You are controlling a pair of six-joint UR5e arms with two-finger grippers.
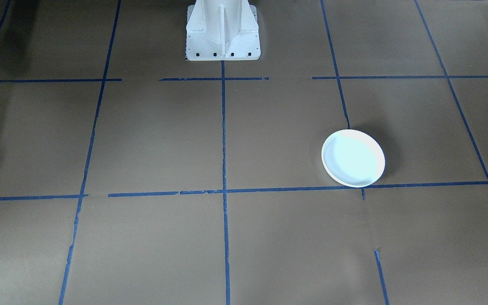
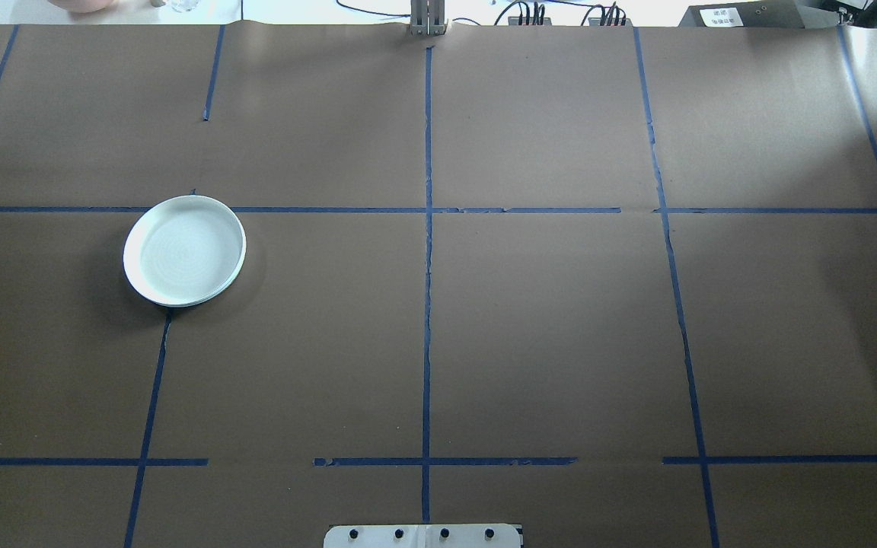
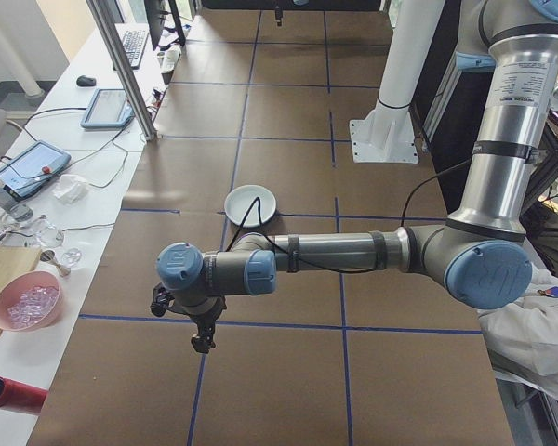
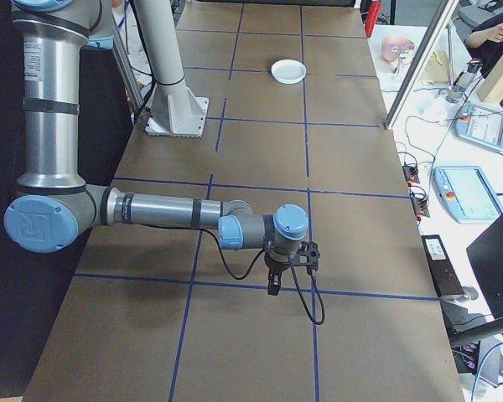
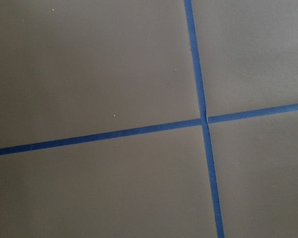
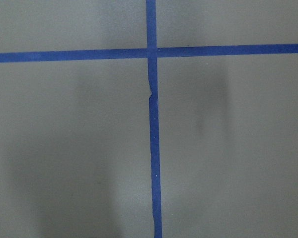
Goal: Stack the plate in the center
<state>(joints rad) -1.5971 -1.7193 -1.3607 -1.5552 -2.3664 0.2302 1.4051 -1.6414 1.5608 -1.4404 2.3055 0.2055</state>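
Both grippers show only in the side views, left gripper (image 3: 203,340) and right gripper (image 4: 273,285), too small to judge their jaws.

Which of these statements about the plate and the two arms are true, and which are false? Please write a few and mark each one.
1. A white plate lies on the robot's left side. True.
2. The plate sits at the table's centre. False: it lies well off-centre.
3. The left pincer holds the plate. False: it hangs apart from it.
4. The table bears blue tape lines. True.
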